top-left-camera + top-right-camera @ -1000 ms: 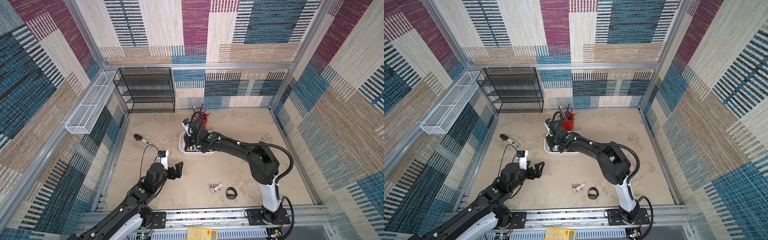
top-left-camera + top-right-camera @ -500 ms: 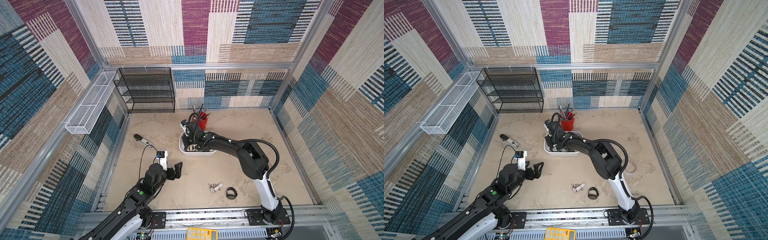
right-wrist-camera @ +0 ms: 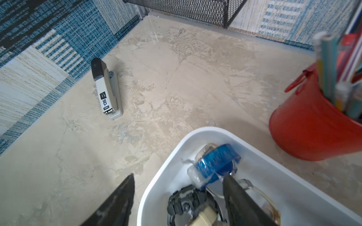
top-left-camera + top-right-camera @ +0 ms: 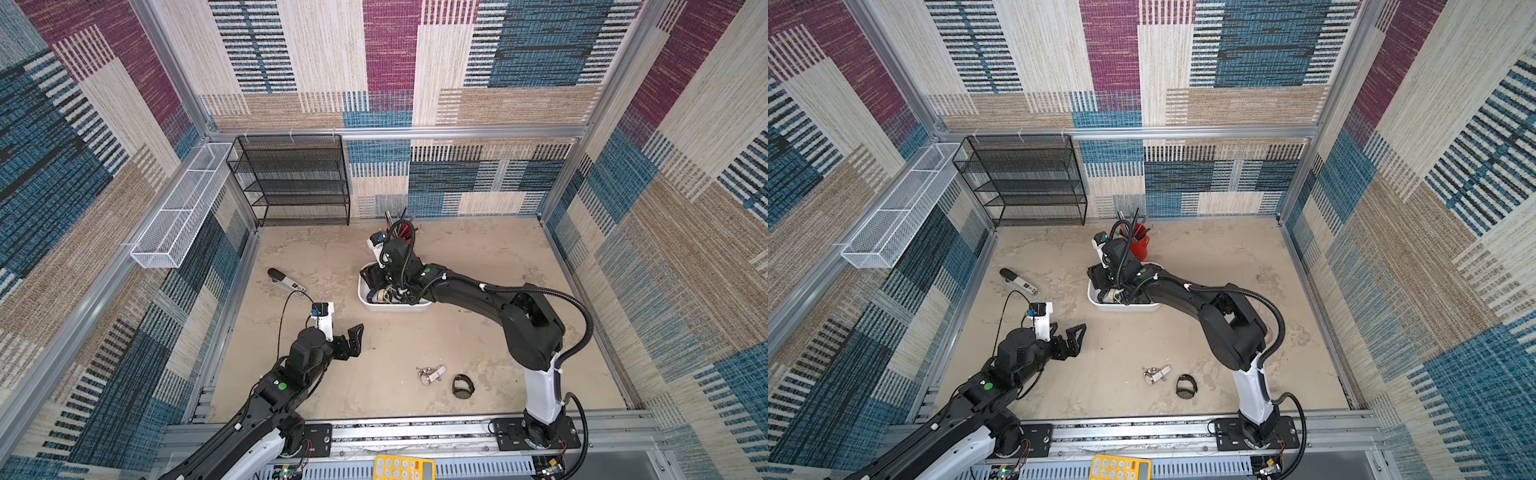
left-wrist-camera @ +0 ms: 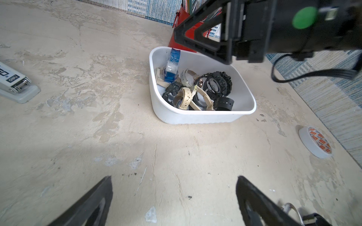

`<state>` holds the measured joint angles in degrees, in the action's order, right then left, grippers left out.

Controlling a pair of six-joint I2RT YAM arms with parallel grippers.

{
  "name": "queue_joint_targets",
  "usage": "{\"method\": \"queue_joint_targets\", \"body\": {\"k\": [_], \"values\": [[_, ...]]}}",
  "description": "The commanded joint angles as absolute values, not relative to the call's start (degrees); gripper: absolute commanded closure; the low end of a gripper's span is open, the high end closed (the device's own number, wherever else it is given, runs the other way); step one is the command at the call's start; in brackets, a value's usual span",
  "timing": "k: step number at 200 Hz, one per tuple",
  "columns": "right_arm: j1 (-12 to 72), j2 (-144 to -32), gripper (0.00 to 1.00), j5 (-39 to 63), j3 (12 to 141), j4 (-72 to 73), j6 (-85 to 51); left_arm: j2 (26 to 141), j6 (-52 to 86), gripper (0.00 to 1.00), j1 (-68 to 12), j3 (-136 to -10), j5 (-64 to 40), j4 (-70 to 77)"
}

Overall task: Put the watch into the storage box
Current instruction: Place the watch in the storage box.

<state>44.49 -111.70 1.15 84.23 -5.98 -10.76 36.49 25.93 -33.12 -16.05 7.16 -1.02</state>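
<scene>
Top view: my right arm reaches over the storage box (image 4: 395, 308); a black watch (image 4: 462, 386) lies apart on the table (image 4: 478, 249). Left wrist: left fingers (image 5: 94, 203) spread wide above the table. Right wrist: right fingers (image 3: 241, 199) parted, gripping nothing, and the blue watch (image 3: 217, 162) sits inside the box.

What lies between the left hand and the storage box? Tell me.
Nothing: in the left wrist view, only bare, stained tabletop runs from the open left hand to the storage box's near wall.
</scene>
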Motion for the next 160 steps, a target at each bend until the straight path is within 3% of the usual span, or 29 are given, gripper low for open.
{"method": "queue_joint_targets", "body": {"k": [1, 62, 115, 160], "values": [[44.5, -105.7, 0.22, 1.9, 77.8, -1.2, -12.5, 37.8, 26.5, 0.01, -33.1, -15.9, 6.6, 1.7], [44.5, -83.6, 0.02, -2.0, 52.3, 3.7, -16.7, 46.2, 26.8, 0.01, -33.1, -16.4, 2.4, 9.6], [44.5, -71.7, 0.01, -4.1, 43.5, -2.9, -20.3, 54.2, 27.6, 0.01, -33.1, -17.8, -3.9, 15.7], [44.6, -64.9, 0.08, -0.1, 40.3, -15.0, -23.1, 61.2, 27.3, 0.05, -33.7, -21.2, -15.5, 16.8]]}}
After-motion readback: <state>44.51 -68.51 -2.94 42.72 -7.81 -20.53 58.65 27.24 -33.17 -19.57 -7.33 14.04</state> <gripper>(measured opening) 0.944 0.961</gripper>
